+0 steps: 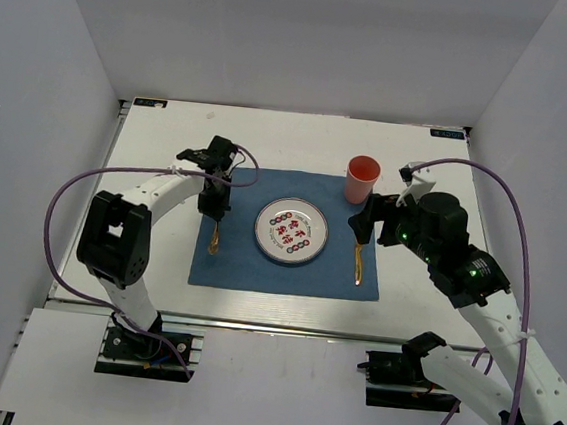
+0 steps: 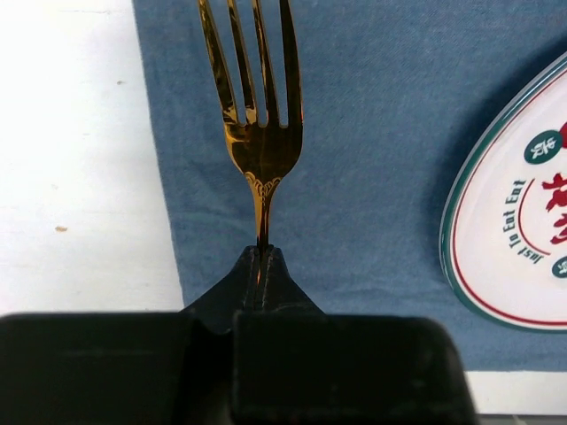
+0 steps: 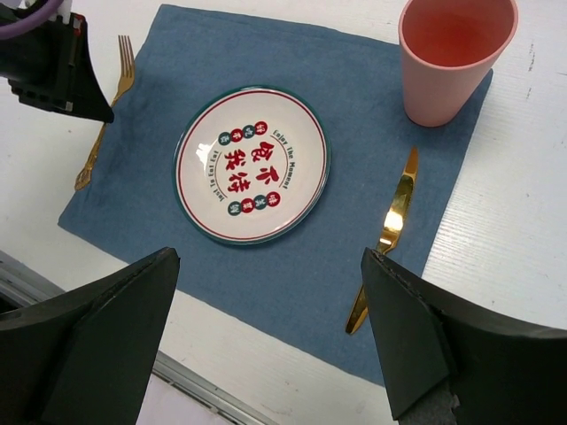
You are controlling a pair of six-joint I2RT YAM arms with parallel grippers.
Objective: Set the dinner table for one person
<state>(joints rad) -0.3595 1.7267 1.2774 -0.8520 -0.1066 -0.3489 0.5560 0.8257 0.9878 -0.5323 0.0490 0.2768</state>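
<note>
On the white dinner table point(image 1: 159, 150) lies a blue placemat point(image 1: 288, 273) with a printed plate point(image 1: 291, 230) at its middle. A pink cup point(image 1: 362, 179) stands upright on the mat's far right corner. A gold knife point(image 1: 359, 260) lies on the mat to the right of the plate. My left gripper point(image 2: 262, 257) is shut on the neck of a gold fork point(image 2: 261, 133), low over the mat's left edge point(image 2: 381, 133); whether the fork touches the cloth I cannot tell. Above the knife hangs my right gripper point(image 3: 270, 257), open and holding nothing.
White walls enclose the table on three sides. A metal rail point(image 1: 253, 322) runs along the front edge, with both arm bases in front of it. Purple cables loop beside each arm. Bare tabletop point(image 2: 71, 177) shows to the left of the mat.
</note>
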